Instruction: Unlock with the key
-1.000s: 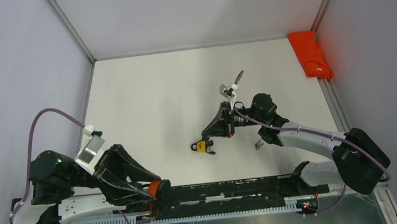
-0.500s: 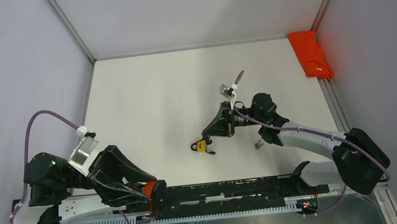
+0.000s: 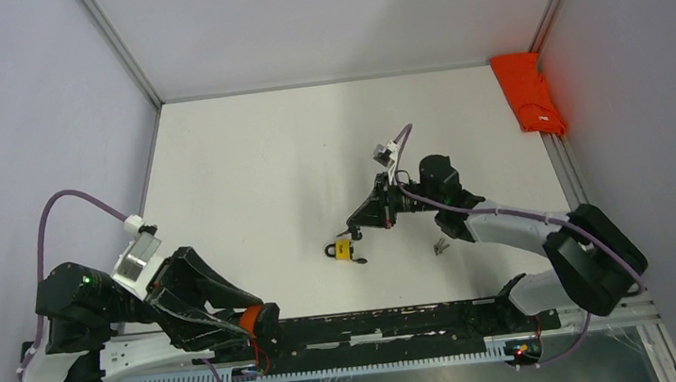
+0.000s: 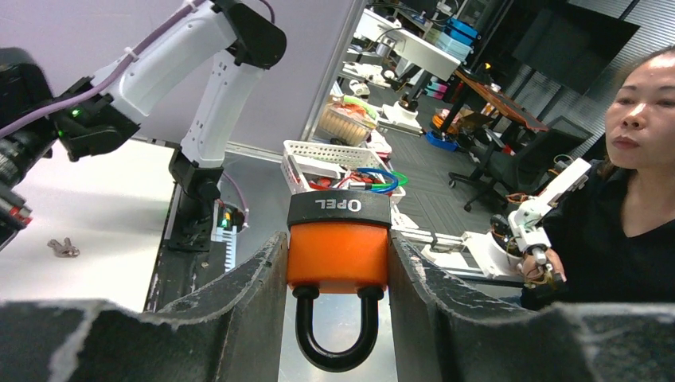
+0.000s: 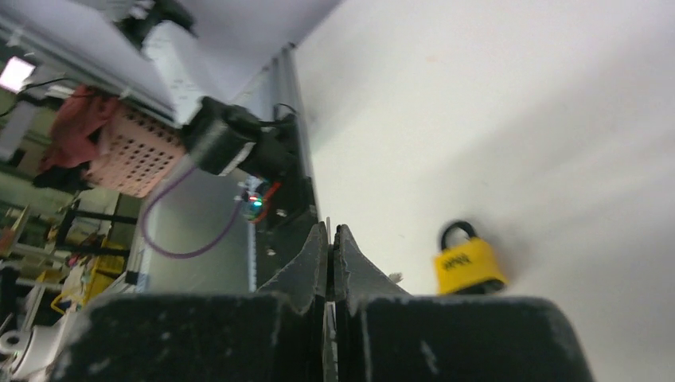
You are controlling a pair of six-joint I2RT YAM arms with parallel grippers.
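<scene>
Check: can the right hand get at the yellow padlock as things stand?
Probably yes. The yellow padlock lies bare on the table just beyond the right hand, nothing between them. The hand is shut, so it would have to open first.

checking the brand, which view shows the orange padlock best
Left wrist: the orange padlock sits centred in the left hand, label readable. Top view shows only an orange speck; right wrist shows none of it.

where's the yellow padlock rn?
Top view: the yellow padlock lies on the table near the middle, just beside the tip of the right gripper, whose jaws are shut; the keys lie further to its right.
</scene>
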